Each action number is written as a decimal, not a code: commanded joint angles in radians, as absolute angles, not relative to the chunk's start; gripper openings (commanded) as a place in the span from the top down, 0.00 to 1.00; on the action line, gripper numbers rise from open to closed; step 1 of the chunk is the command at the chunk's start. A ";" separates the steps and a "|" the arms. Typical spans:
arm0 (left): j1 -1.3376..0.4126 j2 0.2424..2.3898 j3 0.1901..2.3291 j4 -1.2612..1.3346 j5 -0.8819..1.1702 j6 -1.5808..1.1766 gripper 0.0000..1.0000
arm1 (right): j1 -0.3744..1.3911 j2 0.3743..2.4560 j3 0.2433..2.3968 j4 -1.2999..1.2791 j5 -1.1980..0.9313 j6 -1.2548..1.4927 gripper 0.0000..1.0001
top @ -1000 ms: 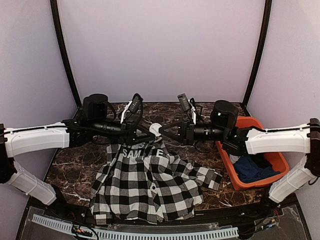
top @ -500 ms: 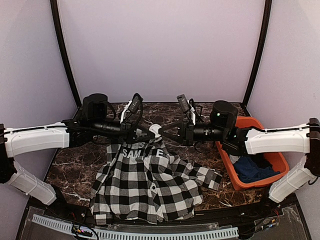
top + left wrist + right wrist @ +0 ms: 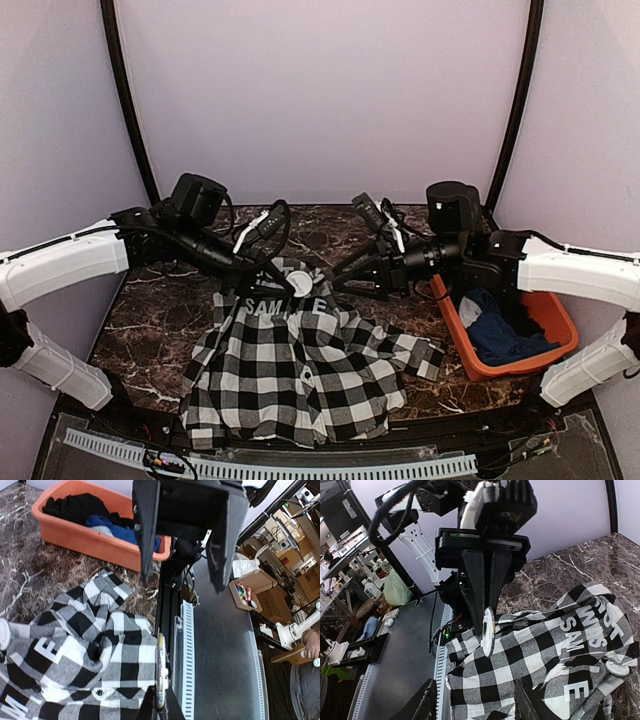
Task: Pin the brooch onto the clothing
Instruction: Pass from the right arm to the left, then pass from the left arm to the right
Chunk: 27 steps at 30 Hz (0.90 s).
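A: Left gripper (image 3: 486, 620) state?
B: Clamped tight on the brooch (image 3: 488, 642). It's a white disc, gripped edge-on between the two fingers. In the right wrist view it sits centre frame, with its lower half showing below the fingertips.
A: Right gripper (image 3: 182, 577)?
B: Jaws apart, nothing between them. In the left wrist view it's at the top centre with both dark fingers pointing down. It faces the left gripper, near it but not touching.
A: Where's the clothing (image 3: 300, 370)?
B: The checked shirt lies rumpled on the marble table (image 3: 150, 330), in the lower centre of the top view. The white lettering is along its upper edge.
A: And the brooch relative to it?
B: In the top view the brooch is over the lettered upper edge, just left of frame centre. I can't tell whether it touches the fabric.
A: Anything else on the table?
B: An orange bin (image 3: 455, 335) at the right of the top view, just beside the shirt's right sleeve. It holds a blue garment (image 3: 500, 338) and some dark cloth.
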State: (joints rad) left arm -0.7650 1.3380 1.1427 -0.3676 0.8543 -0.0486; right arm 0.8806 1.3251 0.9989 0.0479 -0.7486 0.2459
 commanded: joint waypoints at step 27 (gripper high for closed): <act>-0.826 1.445 1.276 -0.719 0.769 0.151 0.99 | 0.937 1.555 1.081 0.120 -0.864 0.159 0.68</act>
State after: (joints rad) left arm -0.8230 1.4452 1.2713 -0.7071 0.7658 0.1429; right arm 0.9295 1.5429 1.0771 0.0151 -0.8520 0.1070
